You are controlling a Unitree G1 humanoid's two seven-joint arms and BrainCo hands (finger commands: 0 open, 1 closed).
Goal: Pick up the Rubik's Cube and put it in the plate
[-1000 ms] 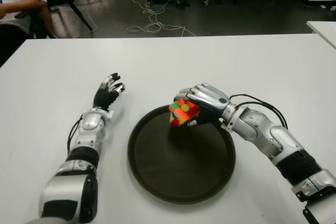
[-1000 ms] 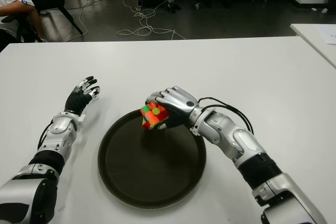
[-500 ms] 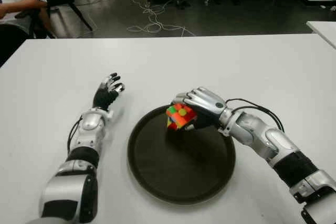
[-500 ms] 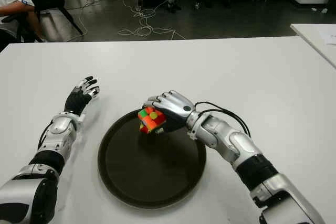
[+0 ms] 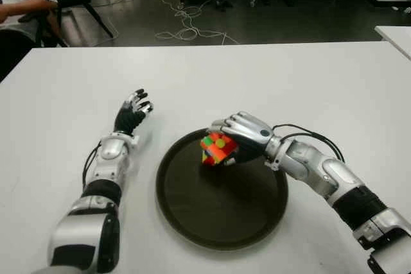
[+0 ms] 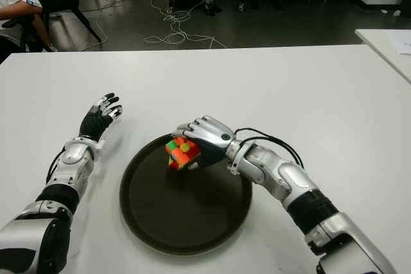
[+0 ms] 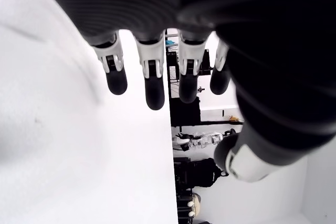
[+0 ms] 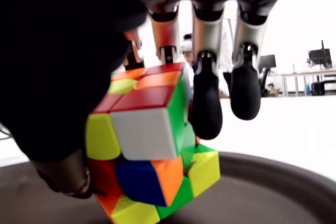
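Note:
My right hand [image 5: 232,139] is shut on the Rubik's Cube [image 5: 216,149], a scrambled cube of orange, green, yellow and red tiles. It holds the cube low over the far part of the round dark plate [image 5: 192,216]. In the right wrist view the cube [image 8: 149,145] sits between thumb and fingers [image 8: 206,114], its lower corner close to the plate's floor [image 8: 273,192]; whether it touches I cannot tell. My left hand [image 5: 133,110] shows on the white table left of the plate, fingers [image 7: 152,85] spread and holding nothing.
The white table [image 5: 308,81] stretches wide around the plate. A seated person [image 5: 22,1] and a chair are beyond the far left corner. Cables lie on the floor [image 5: 186,27] behind the table. Another white table's corner [image 5: 395,33] is at far right.
My right hand has carried the cube leftward and lower, further in over the plate. The left hand has not moved.

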